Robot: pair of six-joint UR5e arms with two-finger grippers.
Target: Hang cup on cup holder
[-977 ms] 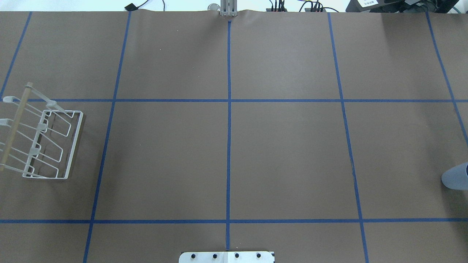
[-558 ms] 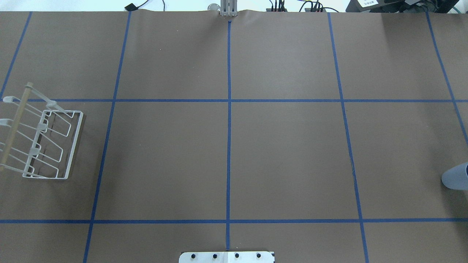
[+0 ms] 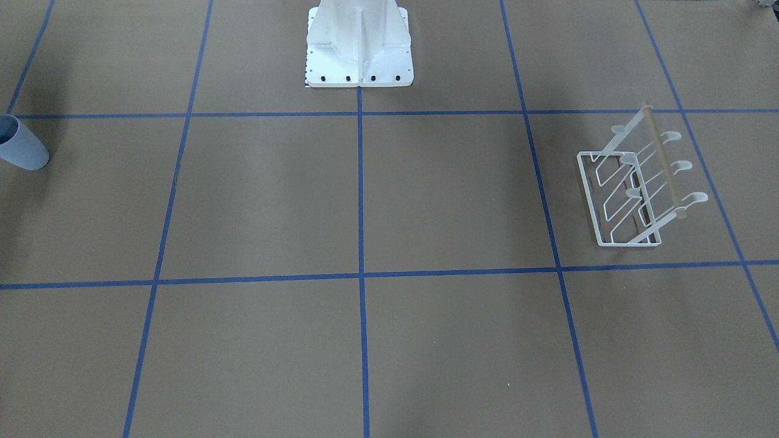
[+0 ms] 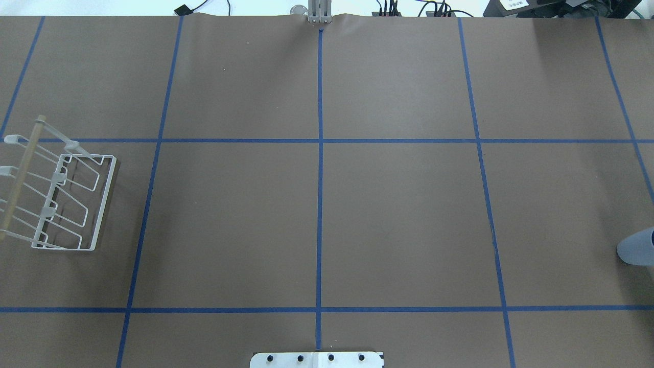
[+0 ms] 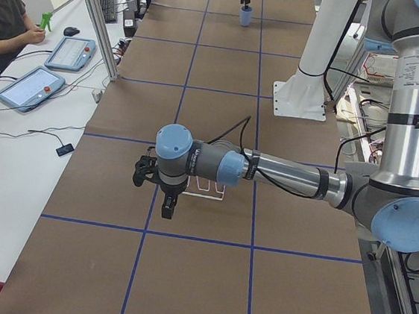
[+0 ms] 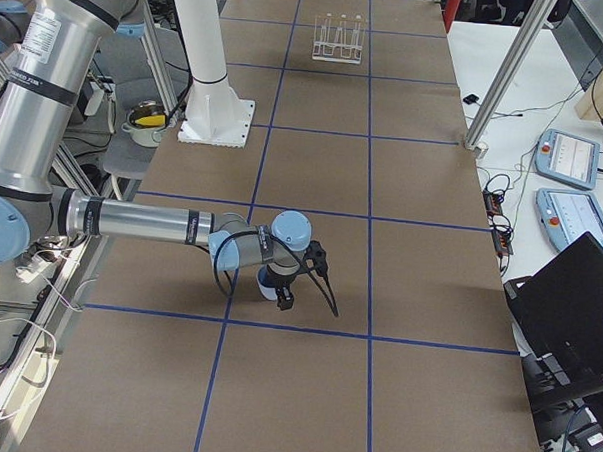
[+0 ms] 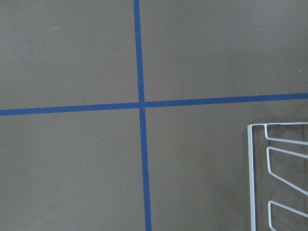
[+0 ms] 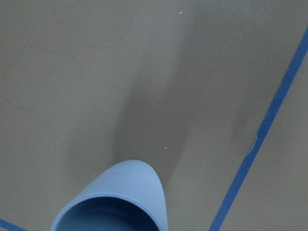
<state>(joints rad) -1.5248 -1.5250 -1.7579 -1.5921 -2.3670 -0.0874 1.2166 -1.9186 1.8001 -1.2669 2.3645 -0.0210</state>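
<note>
The pale blue cup (image 4: 637,248) stands upright at the table's far right edge; it also shows in the front view (image 3: 21,146) and, rim up, in the right wrist view (image 8: 120,199). The white wire cup holder (image 4: 61,197) with its tan rod stands at the far left, its prongs bare, and shows in the front view (image 3: 633,188). A corner of it is in the left wrist view (image 7: 276,178). My left gripper (image 5: 166,211) hangs beside the rack. My right gripper (image 6: 284,301) hangs over the cup's spot. I cannot tell whether either is open.
The white robot pedestal (image 3: 359,55) stands at the middle of the robot's side. Blue tape lines (image 4: 319,204) grid the brown table. An operator with tablets (image 5: 29,85) sits at a side table. A laptop (image 6: 578,308) lies off the far edge.
</note>
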